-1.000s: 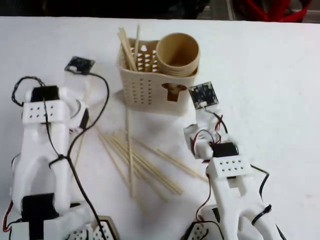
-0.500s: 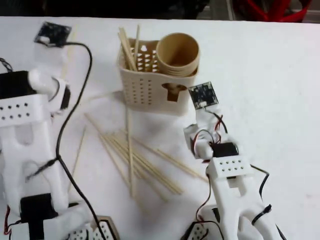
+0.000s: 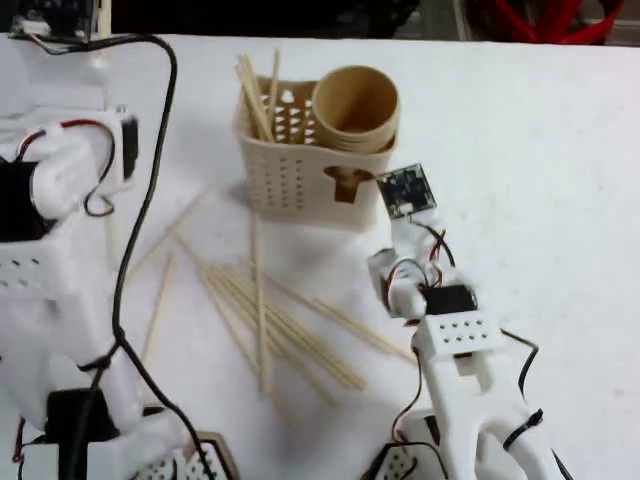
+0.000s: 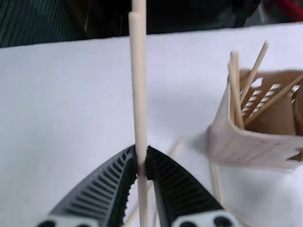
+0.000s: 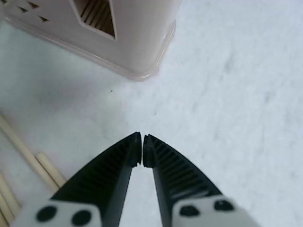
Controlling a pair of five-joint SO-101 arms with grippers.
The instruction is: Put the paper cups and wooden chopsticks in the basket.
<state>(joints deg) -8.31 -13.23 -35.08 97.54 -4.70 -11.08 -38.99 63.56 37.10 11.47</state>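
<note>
Now the left gripper (image 4: 140,155) pinches a wooden chopstick (image 4: 138,80), its long axis running straight out past the fingertips, raised apart from the basket (image 3: 296,180). Inside sit paper cups (image 3: 355,100) and leaning sticks (image 3: 255,100). On the table (image 3: 540,150) loose chopsticks (image 3: 275,325) fan between the arms. The right gripper (image 5: 142,150), closed on nothing, hangs near the basket's foot.

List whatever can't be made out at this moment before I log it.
- Left wrist view: whether the left gripper pinches one chopstick or two; a second tip overlaps behind and the top edge cuts it.
- High view: how many paper cups are nested in the basket; the rims stack too closely.
- High view: the count of loose chopsticks on the table; they overlap.
</note>
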